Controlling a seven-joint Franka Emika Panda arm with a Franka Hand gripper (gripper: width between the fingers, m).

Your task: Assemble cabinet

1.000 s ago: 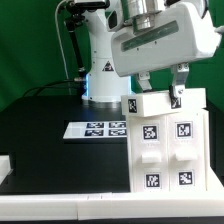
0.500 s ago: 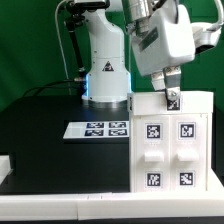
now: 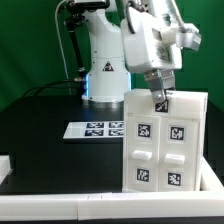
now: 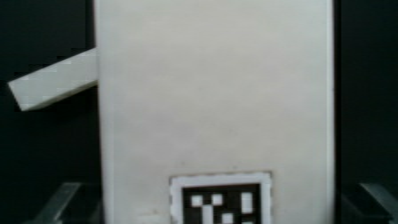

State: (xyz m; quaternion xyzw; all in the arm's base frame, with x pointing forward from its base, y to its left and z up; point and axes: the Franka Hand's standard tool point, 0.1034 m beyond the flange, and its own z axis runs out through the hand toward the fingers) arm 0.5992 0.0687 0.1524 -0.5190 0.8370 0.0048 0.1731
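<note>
Both views low-res and soft, bright even overhead light, glare washes out white surfaces, black desk (image 3: 50, 140) stays dark, wrist view blurrier throughout.

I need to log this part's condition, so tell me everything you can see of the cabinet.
The cabinet is a large white box that looks like plastic, standing upright but turned at an angle on the black table. Its front shows two door panels, each with two square black-and-white tags. The gripper meets its top edge; whether the fingers clamp it is unclear.
</note>
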